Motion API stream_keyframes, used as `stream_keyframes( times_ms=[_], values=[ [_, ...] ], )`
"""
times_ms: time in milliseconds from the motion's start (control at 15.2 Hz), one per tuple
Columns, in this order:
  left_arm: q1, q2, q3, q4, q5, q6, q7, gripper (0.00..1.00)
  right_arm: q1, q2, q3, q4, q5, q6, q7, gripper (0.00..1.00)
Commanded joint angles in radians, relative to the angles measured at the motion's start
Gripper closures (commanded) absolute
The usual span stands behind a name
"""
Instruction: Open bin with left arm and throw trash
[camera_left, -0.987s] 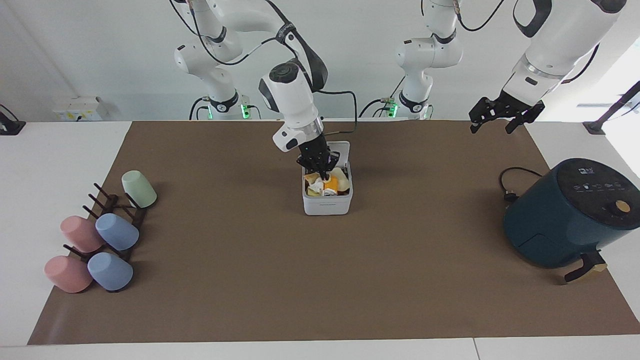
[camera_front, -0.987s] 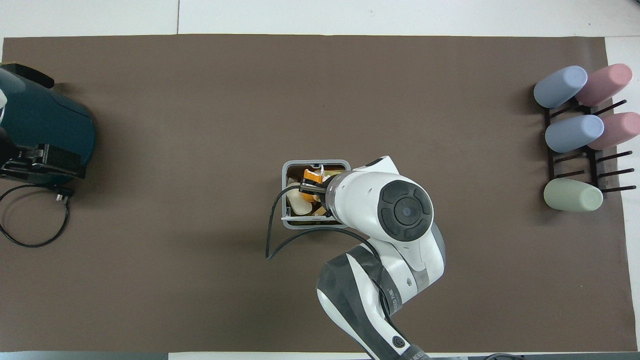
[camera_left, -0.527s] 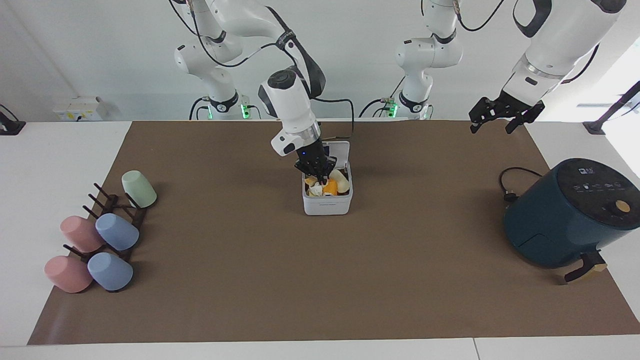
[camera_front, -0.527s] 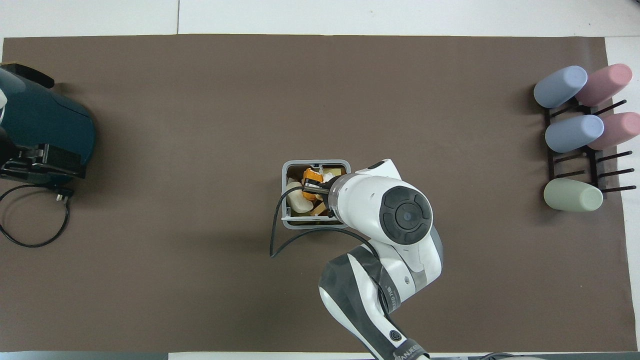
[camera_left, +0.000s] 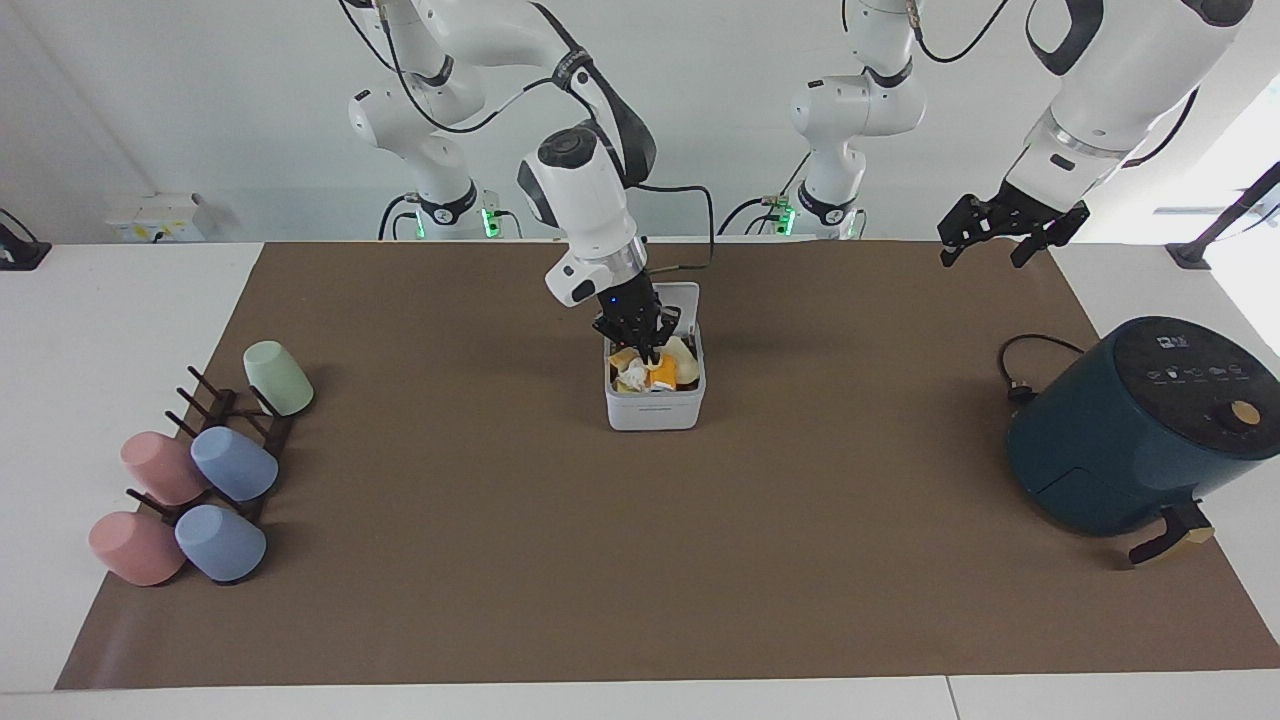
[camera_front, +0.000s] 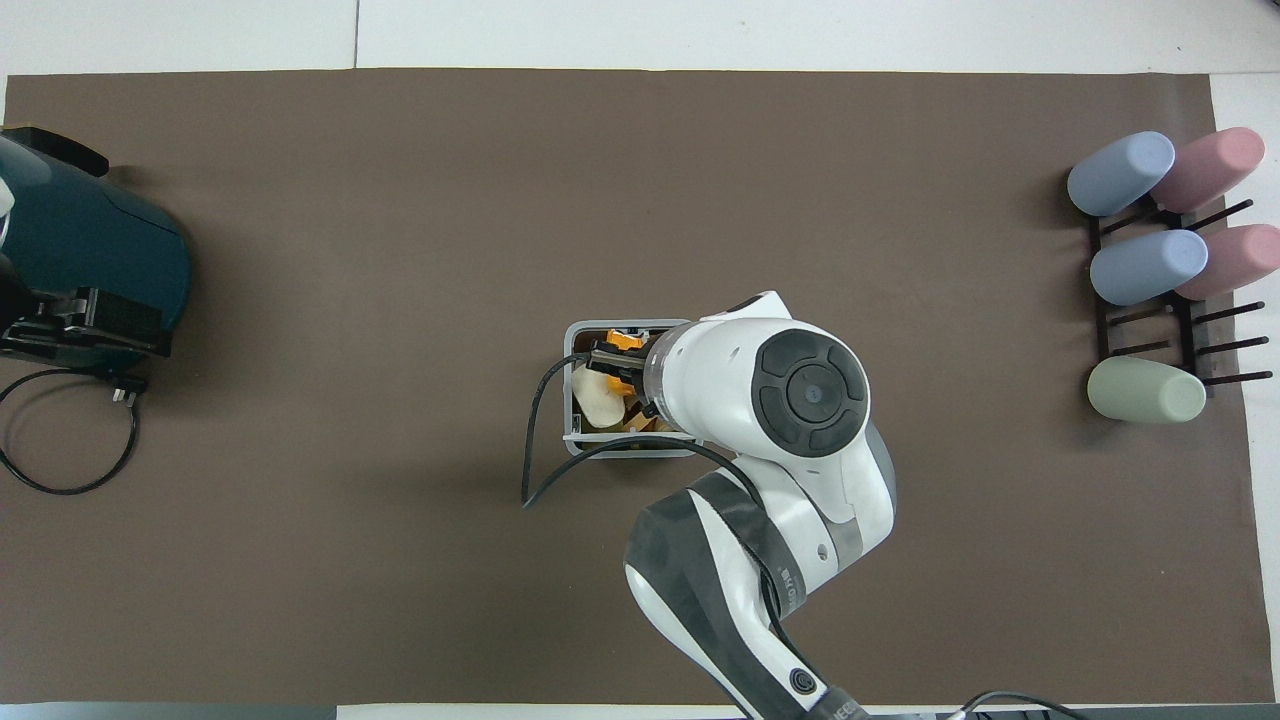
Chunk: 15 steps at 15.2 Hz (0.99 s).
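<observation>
Right gripper (camera_left: 648, 347) is dipping into the open bin (camera_left: 655, 411) mid-bench; grip unclear. Left gripper (camera_left: 1003, 232) is waiting open. Scraps (camera_left: 660, 372) look light, crumbly; pinch gently.

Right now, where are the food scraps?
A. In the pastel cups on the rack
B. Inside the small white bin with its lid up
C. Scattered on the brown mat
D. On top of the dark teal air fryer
B: the orange and pale food scraps lie piled inside the open small white bin, right under the right end effector.
</observation>
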Motion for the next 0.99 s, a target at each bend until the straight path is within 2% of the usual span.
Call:
stream_keyframes(
  times_ms=[0, 329, 527, 658, 922],
  values=[
    [-0.010, -0.008, 0.005, -0.001, 0.001, -0.001, -0.011, 0.00, -0.022, -0.012, -0.002, 0.019, 0.002, -0.060, 0.006, 0.00],
    [-0.010, -0.008, 0.005, -0.001, 0.001, -0.001, -0.013, 0.00, -0.055, -0.014, -0.006, 0.084, -0.015, -0.184, 0.006, 0.00],
    [-0.010, -0.008, 0.005, -0.001, 0.001, -0.001, -0.013, 0.00, -0.085, -0.028, -0.006, 0.092, -0.089, -0.226, -0.014, 0.00],
    [-0.010, -0.008, 0.005, -0.001, 0.001, -0.001, -0.013, 0.00, -0.154, -0.032, -0.003, 0.089, -0.129, -0.239, -0.102, 0.00],
    [-0.016, -0.008, 0.005, -0.001, 0.002, -0.001, -0.013, 0.00, -0.265, -0.034, -0.005, 0.078, -0.132, -0.271, -0.291, 0.00]
  ],
)
